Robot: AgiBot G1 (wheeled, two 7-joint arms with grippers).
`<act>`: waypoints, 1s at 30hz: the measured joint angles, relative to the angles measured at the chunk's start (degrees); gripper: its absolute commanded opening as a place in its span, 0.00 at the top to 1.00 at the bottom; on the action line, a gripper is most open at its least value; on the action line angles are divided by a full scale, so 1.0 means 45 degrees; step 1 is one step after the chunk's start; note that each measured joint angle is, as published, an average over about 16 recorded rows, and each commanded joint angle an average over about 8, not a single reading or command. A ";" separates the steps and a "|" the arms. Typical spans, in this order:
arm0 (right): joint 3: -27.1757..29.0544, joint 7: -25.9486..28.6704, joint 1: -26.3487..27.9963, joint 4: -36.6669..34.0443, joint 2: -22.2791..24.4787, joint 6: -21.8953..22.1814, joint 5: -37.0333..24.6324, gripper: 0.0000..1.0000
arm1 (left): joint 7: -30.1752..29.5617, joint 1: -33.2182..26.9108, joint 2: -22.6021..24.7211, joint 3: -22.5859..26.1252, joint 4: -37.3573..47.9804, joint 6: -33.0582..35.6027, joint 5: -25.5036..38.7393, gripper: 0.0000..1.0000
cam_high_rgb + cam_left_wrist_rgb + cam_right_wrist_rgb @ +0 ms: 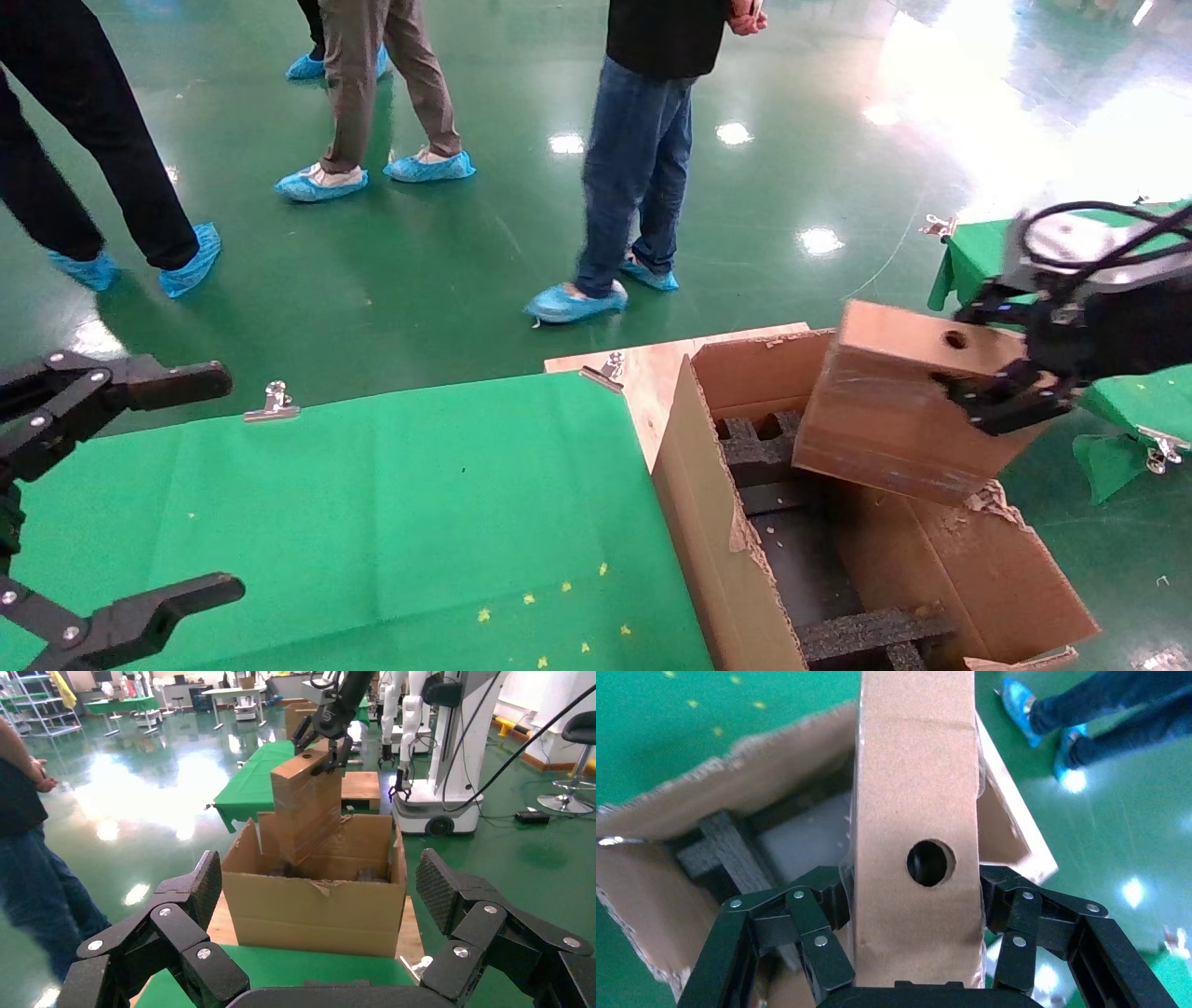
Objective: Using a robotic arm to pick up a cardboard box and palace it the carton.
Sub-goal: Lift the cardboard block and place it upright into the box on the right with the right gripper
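My right gripper (989, 391) is shut on the small brown cardboard box (894, 401), gripping its two broad sides near the narrow face with the round hole. The box hangs tilted, its lower end dipping into the far right part of the large ragged-edged carton (708, 522). Black foam inserts (866, 629) lie inside the carton. In the right wrist view the box (916, 783) fills the gap between the gripper's (916, 899) fingers above the carton (701, 790). The left wrist view shows box (306, 804), carton (316, 910) and right gripper (323, 745). My left gripper (228, 483) is open and empty at the lower left.
A green-cloth table (372, 522) with metal clips (275, 403) lies left of the carton. A wooden board (643, 368) sits under the carton's far corner. Several people (633, 186) stand on the green floor beyond. Another green-covered table (978, 252) stands at the right.
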 measured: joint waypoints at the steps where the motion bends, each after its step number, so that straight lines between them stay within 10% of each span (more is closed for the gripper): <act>1: -0.0044 0.0023 -0.0010 0.0048 0.0011 0.0003 0.0004 1.00 | 0.0000 0.0000 0.0000 0.0000 0.0000 0.0000 -0.0001 0.00; 17: -0.0349 0.1505 -0.0662 0.0726 0.0398 0.0995 -0.0042 1.00 | 0.0003 -0.0001 -0.0001 0.0003 0.0005 -0.0001 -0.0004 0.00; 30: -0.1222 0.9027 -0.2297 0.4555 0.1834 0.4032 -0.1965 1.00 | 0.0007 -0.0004 -0.0002 0.0009 0.0009 -0.0001 -0.0008 0.00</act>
